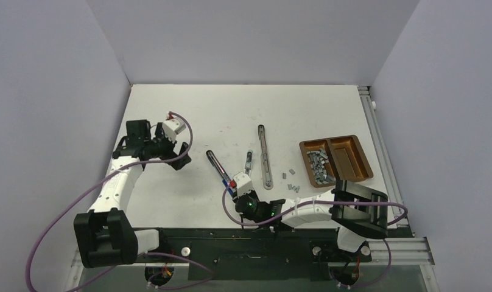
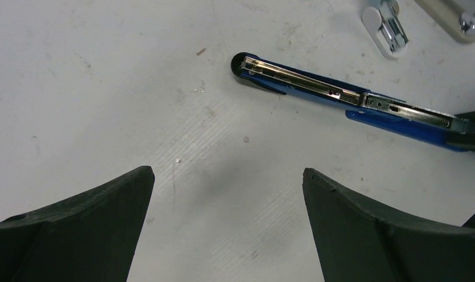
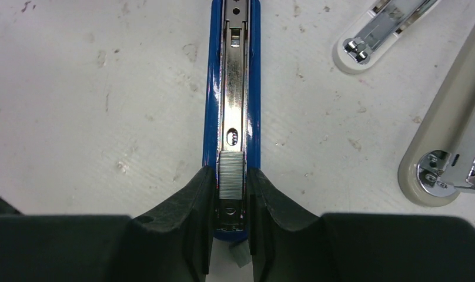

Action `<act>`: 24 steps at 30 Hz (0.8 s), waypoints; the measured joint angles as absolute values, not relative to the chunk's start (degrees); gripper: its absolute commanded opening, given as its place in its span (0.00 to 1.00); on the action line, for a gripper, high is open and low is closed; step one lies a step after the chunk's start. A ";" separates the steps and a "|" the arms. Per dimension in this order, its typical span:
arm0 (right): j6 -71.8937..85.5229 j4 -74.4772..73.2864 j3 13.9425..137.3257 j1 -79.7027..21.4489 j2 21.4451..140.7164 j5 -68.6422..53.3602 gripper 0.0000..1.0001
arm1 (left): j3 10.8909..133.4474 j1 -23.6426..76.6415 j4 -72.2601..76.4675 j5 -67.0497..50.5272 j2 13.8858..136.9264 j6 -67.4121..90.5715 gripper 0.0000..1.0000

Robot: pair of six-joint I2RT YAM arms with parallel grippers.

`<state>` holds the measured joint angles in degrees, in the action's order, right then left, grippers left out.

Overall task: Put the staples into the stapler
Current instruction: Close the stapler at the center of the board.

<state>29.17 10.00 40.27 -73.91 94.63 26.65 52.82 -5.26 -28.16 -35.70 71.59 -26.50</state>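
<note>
The blue stapler point(image 1: 218, 165) lies opened flat on the white table, its metal magazine point(image 3: 232, 76) facing up. A short silvery strip of staples point(image 3: 231, 183) sits in the near end of that channel. My right gripper point(image 3: 231, 171) is closed narrowly against the channel's sides, right where the strip lies. More staples point(image 1: 318, 165) fill the left compartment of the brown tray point(image 1: 332, 141), and several loose ones point(image 1: 291, 180) lie on the table. My left gripper point(image 2: 228, 173) hovers open and empty to the left of the stapler's far tip point(image 2: 247, 61).
A long beige stapler point(image 1: 265, 155) and a small white one point(image 1: 248, 160) lie just right of the blue stapler, close to my right fingers point(image 3: 282, 217). The tray stands at the right. A small grey scrap point(image 3: 240, 254) lies under the stapler's near end.
</note>
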 measured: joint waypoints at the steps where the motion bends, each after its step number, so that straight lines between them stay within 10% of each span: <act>1: 28.86 10.94 39.18 -74.24 93.86 25.67 0.09 | 51.96 -4.19 -29.08 -36.05 71.59 -29.82 0.96; 24: 24.43 18.13 35.33 -75.42 92.27 18.70 0.09 | 47.59 4.40 -32.29 -35.44 85.67 -76.44 1.00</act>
